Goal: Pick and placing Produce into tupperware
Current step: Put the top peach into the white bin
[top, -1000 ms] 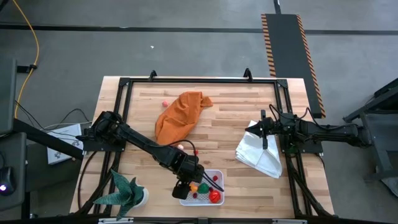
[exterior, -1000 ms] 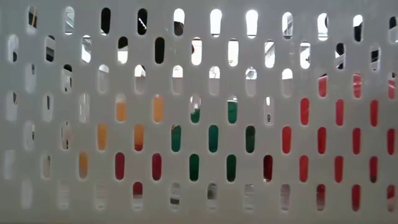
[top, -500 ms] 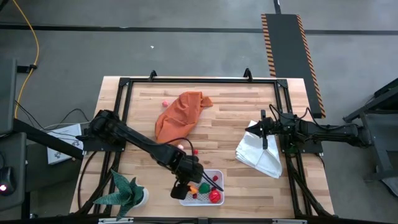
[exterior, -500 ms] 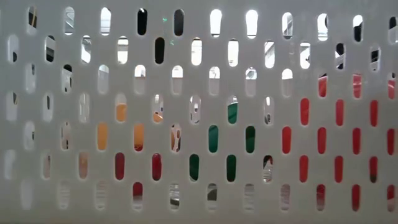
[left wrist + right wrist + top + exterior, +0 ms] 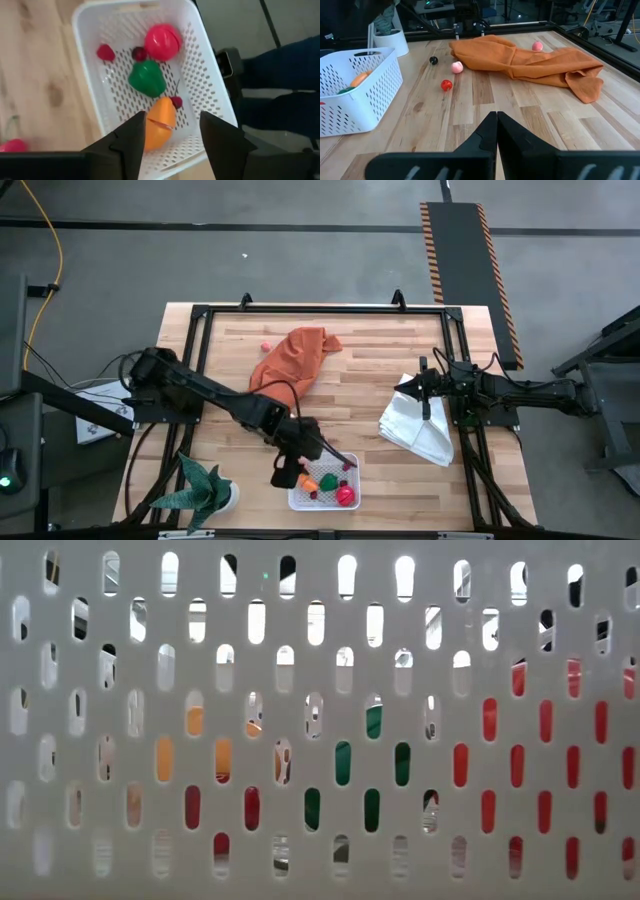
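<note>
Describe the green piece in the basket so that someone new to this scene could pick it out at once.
Find the white perforated basket at the table's near edge, under the left gripper. The green piece lies mid-basket, between the big red ball and the orange piece. It is the only green thing inside.

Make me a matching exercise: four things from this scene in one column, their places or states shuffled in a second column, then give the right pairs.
Things
1. orange piece
2. orange cloth
3. white folded cloth
4. right gripper

Places or states
A. lying on the bare wood at the far middle of the table
B. jaws shut
C. inside the white basket, next to a green piece
D. on the table's right side, under the waiting right arm's tip

Pairs: 1-C, 2-A, 3-D, 4-B
</note>
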{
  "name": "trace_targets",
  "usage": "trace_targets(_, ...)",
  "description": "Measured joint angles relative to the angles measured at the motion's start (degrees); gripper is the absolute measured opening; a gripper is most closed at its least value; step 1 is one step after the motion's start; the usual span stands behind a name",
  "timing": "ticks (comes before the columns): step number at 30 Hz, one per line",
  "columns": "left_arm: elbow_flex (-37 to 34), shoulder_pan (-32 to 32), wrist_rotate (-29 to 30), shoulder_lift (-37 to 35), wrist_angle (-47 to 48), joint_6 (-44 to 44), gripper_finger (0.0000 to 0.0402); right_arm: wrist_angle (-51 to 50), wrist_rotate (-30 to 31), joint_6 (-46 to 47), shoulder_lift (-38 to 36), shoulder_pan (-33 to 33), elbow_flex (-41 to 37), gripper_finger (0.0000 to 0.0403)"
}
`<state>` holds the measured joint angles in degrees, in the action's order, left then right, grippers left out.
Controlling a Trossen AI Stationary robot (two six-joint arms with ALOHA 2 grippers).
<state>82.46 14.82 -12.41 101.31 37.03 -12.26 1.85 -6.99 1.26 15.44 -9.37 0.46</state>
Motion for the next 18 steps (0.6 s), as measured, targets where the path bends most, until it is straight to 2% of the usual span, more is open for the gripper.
trace_targets(7, 0.0, -1.5, 0.8, -4.6, 0.7, -1.5, 0.0117, 0.0, 0.0, 0.0, 0.0, 0.0, 0.0, 0.0)
trace_targets(13, 0.0, -1.5, 4.7, -8.6, 1.8, -1.5, 0.0068, 0.0, 0.0, 0.0, 0.0, 0.0, 0.0, 0.0)
trace_targets(18, 0.0, -1.5, 7.6, -11.8, 3.1, -1.5, 0.0043, 0.0, 0.0, 0.0, 0.0, 0.0, 0.0, 0.0)
